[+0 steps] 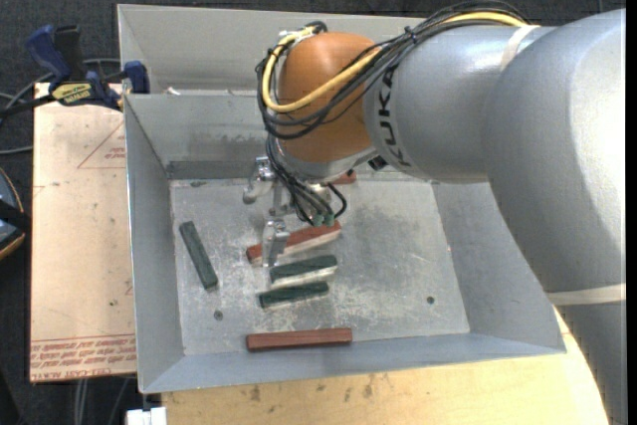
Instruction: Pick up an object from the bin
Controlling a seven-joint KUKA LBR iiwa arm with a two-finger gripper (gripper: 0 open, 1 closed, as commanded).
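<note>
My gripper (274, 236) hangs low over the middle of the bin, under the orange cover. Its fingertips are down at the left end of a reddish-brown bar (311, 240) that lies slanted on the floor. Just below that bar lie two dark green bars, the upper (305, 267) with a pale lower edge, the lower (294, 295) closer to the front. Whether the fingers are round the red bar is hidden by the gripper's body.
A dark green bar (197, 255) lies alone near the left wall. A long reddish-brown bar (299, 339) rests along the front wall. The arm covers the bin's right and back part.
</note>
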